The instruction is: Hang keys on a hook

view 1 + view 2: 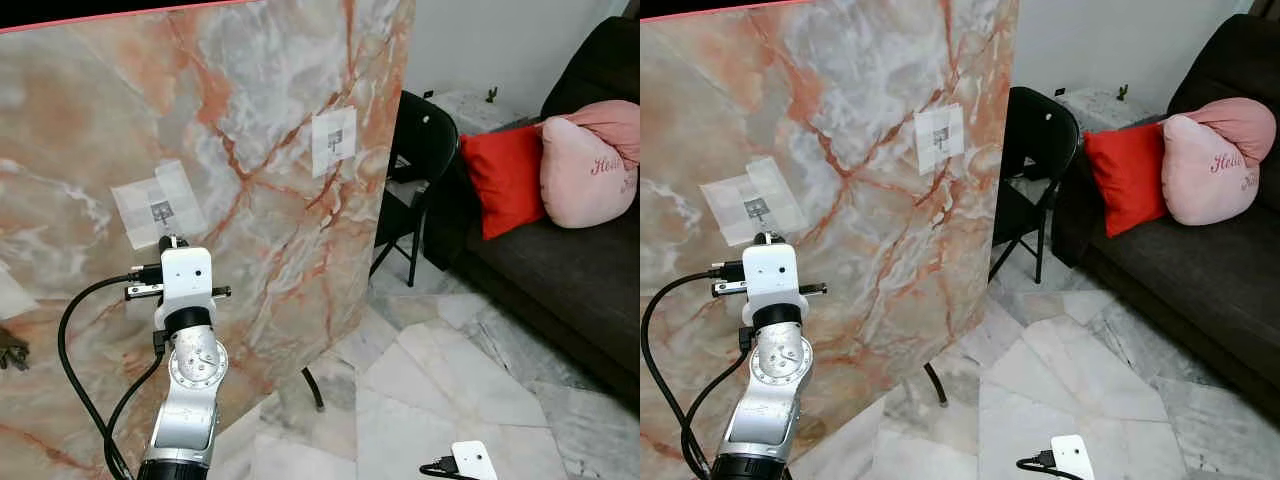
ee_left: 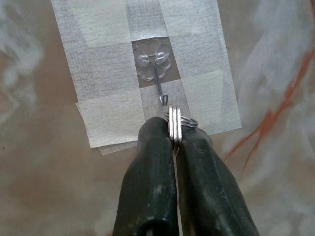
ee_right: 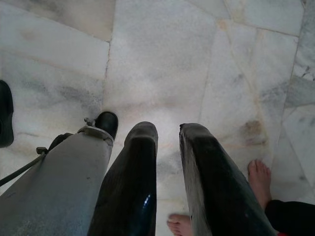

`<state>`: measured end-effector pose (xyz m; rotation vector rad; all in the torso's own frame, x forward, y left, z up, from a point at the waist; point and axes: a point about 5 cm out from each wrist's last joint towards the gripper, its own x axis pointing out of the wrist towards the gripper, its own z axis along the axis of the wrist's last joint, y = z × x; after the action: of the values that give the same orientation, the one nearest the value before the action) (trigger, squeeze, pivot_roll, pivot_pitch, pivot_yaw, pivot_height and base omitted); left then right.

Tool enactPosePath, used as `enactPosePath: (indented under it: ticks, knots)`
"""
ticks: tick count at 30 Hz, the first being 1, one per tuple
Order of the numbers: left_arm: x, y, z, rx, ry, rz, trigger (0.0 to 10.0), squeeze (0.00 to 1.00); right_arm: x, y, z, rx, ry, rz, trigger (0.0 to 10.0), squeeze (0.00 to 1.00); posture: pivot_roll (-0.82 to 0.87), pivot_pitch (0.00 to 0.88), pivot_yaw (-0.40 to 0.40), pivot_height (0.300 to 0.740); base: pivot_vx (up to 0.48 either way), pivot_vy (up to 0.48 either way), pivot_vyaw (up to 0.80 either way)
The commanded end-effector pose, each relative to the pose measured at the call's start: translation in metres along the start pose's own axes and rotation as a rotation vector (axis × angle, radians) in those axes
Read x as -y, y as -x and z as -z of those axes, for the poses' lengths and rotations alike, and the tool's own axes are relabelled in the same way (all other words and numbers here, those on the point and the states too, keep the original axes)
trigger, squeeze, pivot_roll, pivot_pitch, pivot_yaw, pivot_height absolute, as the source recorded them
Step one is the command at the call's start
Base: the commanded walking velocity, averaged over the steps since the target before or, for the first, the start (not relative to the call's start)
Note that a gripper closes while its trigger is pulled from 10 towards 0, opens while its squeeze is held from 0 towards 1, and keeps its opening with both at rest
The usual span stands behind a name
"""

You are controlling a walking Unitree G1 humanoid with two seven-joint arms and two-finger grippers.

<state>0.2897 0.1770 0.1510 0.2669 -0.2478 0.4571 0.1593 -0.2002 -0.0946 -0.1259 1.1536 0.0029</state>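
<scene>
Key ring (image 2: 174,124) pinched edge-on between the two black fingers of the left gripper (image 2: 173,142), just short of the hook's tip. Wire hook (image 2: 159,81) at about 11 o'clock from the ring, hanging from a clear flower-shaped pad under white tape (image 2: 106,73) stuck on the marble-patterned board (image 1: 250,90). Tip of the hook near the ring, not yet through it. Keys themselves seen edge-on, pinched between the fingertips.

Left arm raised to the taped patch in the head views. A second taped hook (image 1: 334,140) at 2 o'clock from the first, well apart. Right gripper (image 3: 167,147) hanging low over the tiled floor (image 3: 162,59), fingers parted, nothing between them; a person's bare feet (image 3: 259,177) close by.

Likely risks: ring held edge-on, so the opening may miss the thin tip and slide beside it. Pressing too hard could bend the wire or peel the tape. Letting go before the ring seats would probably drop the keys to the floor.
</scene>
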Motion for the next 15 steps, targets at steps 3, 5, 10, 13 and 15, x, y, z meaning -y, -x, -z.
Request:
enactPosePath:
  ticks: [3, 5, 10, 13, 15]
  knots:
    - [-0.004, -0.002, 0.003, -0.027, 0.001, -0.017, 10.0, 0.00, 0.002, 0.000, -0.004, 0.016, -0.012, 0.007, 10.0, 0.00, 0.10, 0.000, -0.077, 0.740, 0.000, 0.000, 0.00]
    - [-0.004, -0.001, -0.003, 0.010, 0.011, -0.016, 10.0, 0.00, 0.002, 0.000, -0.004, 0.017, -0.013, 0.007, 10.0, 0.00, 0.10, 0.000, -0.077, 0.740, 0.000, 0.000, 0.00]
    - [-0.008, 0.001, -0.007, 0.034, 0.018, -0.040, 10.0, 0.00, 0.002, 0.000, -0.004, 0.016, -0.013, 0.008, 10.0, 0.00, 0.10, 0.000, -0.077, 0.740, 0.000, 0.000, 0.00]
    - [-0.017, 0.004, -0.008, 0.041, 0.005, -0.069, 10.0, 0.00, 0.002, 0.000, -0.004, 0.016, -0.012, 0.007, 10.0, 0.00, 0.10, 0.000, -0.077, 0.740, 0.000, 0.000, 0.00]
    - [-0.020, 0.005, -0.008, 0.044, 0.005, -0.078, 10.0, 0.00, 0.002, 0.000, -0.004, 0.015, -0.012, 0.007, 10.0, 0.00, 0.10, 0.000, -0.077, 0.740, 0.000, 0.000, 0.00]
